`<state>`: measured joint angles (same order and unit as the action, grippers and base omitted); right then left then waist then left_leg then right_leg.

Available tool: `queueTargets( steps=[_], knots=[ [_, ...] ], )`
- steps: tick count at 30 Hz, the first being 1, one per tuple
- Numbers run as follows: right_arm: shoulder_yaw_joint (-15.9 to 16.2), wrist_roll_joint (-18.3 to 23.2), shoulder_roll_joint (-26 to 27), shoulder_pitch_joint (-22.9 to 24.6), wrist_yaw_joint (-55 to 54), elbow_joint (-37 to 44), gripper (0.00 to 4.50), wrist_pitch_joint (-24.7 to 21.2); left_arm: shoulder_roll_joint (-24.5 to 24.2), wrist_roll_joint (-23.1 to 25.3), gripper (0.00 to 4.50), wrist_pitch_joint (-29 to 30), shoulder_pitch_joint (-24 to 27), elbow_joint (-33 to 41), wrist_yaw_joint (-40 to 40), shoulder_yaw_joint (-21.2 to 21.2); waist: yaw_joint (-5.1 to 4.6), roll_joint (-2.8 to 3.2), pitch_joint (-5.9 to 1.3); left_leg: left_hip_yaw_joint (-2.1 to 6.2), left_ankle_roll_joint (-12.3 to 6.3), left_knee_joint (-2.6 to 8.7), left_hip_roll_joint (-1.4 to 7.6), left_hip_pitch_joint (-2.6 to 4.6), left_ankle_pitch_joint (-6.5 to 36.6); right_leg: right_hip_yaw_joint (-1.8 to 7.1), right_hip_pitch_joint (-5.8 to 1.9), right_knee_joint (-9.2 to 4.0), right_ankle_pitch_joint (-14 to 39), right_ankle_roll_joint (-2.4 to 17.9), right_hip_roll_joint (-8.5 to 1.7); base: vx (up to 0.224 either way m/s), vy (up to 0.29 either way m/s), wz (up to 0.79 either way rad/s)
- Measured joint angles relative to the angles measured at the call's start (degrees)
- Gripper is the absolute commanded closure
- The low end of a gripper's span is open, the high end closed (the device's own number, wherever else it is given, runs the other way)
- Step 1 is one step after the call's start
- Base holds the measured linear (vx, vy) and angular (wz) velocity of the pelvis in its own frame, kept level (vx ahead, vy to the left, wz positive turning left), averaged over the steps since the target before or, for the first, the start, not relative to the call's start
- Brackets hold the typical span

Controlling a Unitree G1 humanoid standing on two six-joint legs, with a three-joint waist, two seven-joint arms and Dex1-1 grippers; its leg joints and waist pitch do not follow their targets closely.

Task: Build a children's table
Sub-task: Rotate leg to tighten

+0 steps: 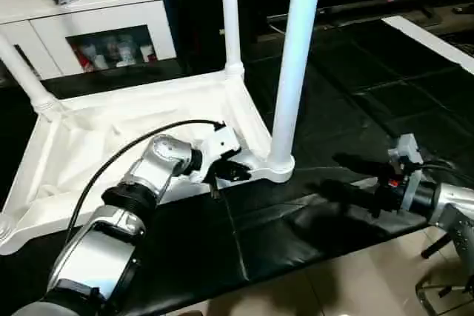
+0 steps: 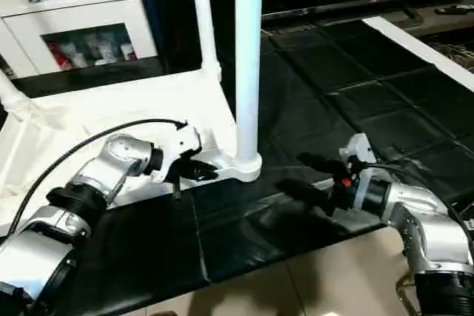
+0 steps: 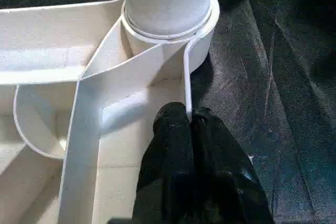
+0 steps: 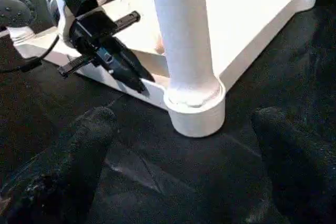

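Note:
The children's table [image 1: 89, 146] lies upside down on a black mat, ribbed underside up. Three white legs stand in its corner sockets: a thick near one [image 1: 296, 57], a far one [image 1: 230, 12] and one at the left [image 1: 26, 79]. My left gripper [image 1: 233, 172] is shut on the thin rim wall beside the near-right corner socket [image 3: 168, 19], and that rim shows between its fingertips [image 3: 173, 116]. My right gripper [image 2: 302, 177] hovers low over the mat, just right of that socket. It is open wide and apart from the leg, with nothing between its fingers [image 4: 97, 124].
A white cabinet [image 1: 96, 12] with glass-fronted shelves stands at the back left. The black mat [image 1: 333, 86] ends near me at a tiled floor [image 1: 355, 279]. A white strip [image 1: 429, 38] crosses the far right. A black cable [image 1: 126, 153] loops over my left forearm.

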<state>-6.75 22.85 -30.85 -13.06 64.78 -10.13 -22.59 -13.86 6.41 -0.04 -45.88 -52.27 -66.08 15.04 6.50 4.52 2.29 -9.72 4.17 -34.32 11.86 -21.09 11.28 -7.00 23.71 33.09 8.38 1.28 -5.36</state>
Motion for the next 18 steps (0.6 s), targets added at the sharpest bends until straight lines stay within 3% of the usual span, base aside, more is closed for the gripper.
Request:
queueTargets(
  steps=[3, 8, 12, 18],
  knots=[
    [1.65, -0.24, 0.99, -0.90, -0.59, -0.14, 0.04, 0.91, -1.11, -0.42, 4.50, -1.72, 0.24, 0.21, -4.26, 0.72, 0.01, 0.03, -0.02, 0.01, 0.00, 0.01, 0.00, -0.06, 0.00, 0.00, 0.09, 0.00, -0.02, 0.04, 0.00, 0.000, 0.000, 0.00],
    [3.76, -0.95, 1.04, -3.93, 0.47, -0.24, 0.04, 0.96, -3.43, -1.71, 4.50, -4.23, 1.78, 2.26, -11.77, 2.28, 1.22, -0.03, 0.00, 0.01, 0.00, -0.02, 0.01, -0.08, 0.00, 0.00, 0.08, 0.04, -0.04, 0.06, -0.02, 0.000, 0.000, 0.00],
    [7.74, -2.49, 1.26, -5.52, 3.32, -0.30, 0.04, 2.16, -4.30, -1.72, 4.50, -6.28, 2.67, 3.73, -15.42, 3.28, 2.18, -0.04, 0.00, -0.05, -0.01, -0.04, 0.07, -0.09, -0.02, 0.06, 0.03, 0.07, -0.02, 0.04, -0.05, 0.000, 0.000, 0.00],
    [14.05, -3.75, 2.73, -9.34, 9.09, -4.29, 0.41, 3.63, -4.99, -1.75, 4.50, -7.56, 2.87, 4.71, -18.60, 4.50, 2.32, -0.09, 0.01, -0.05, -0.04, -0.15, 0.04, -0.13, -0.03, 0.16, 0.02, 0.12, -0.04, 0.06, -0.11, 0.000, 0.000, 0.00]
  ],
)
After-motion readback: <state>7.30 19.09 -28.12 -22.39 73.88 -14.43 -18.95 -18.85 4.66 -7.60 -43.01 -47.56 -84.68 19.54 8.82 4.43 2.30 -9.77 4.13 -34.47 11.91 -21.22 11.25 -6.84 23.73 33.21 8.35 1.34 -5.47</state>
